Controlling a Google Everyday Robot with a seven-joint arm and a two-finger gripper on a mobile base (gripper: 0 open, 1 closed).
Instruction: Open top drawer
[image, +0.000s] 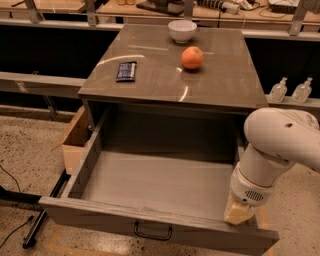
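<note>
The top drawer (150, 225) is a wide grey metal drawer under the cabinet top, pulled far out toward the camera. Its deep grey tray holds nothing and its small dark bar handle (152, 232) sits centred on the front. My gripper (239, 214) is at the end of the white arm, at the drawer's front right corner, just behind the front panel. The fingers show below the wrist.
On the cabinet top (220, 85) lie a dark packet (126, 71), an orange (192, 57) and a white bowl (182, 30). A cardboard box (76, 140) stands at the drawer's left. Two clear bottles (290, 91) stand on a shelf at right. Dark cables run on the floor at left.
</note>
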